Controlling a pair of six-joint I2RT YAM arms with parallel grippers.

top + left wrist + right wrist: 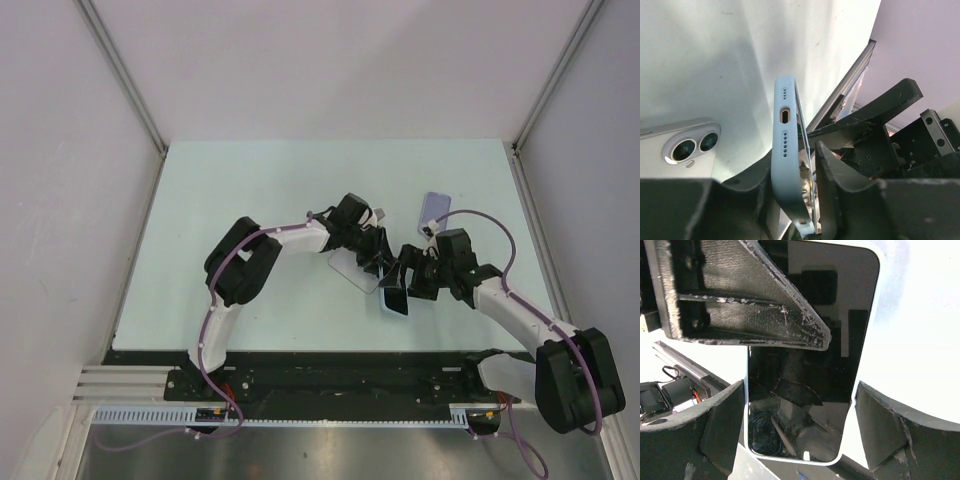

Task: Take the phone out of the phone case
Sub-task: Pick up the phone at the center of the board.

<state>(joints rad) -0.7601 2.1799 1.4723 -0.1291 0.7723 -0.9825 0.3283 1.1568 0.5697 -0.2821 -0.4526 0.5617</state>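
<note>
1. Two arms meet over the middle of the table (250, 190), a little right of centre, with the phone (850, 315) held between them, still seated in its case (785, 150).
2. Its screen is dark and glossy with rounded corners, and a thin pale-blue rim frames it all round.
3. Seen end-on from the left wrist, the case is pale blue and smooth, with a slot port and two rows of small holes. A strip of the phone's shiny metal edge shows along its screen side.
4. Left fingers (840, 185) are closed across the thickness, one on the case back and one on the screen.
5. Right fingers (890, 435) straddle the width at one end, each touching a long edge of the rim.
6. Both pairs crowd the same end, so the rim's other end and corners stay uncovered.
7. A white phone (675, 150), camera lenses up, lies on the table just beside the left fingers.
8. A lilac slab (435, 207) lies near the right wrist on the far side.
9. The walls (300, 60) stand well apart from the grasp, with broad table surface beyond and to the left.
</note>
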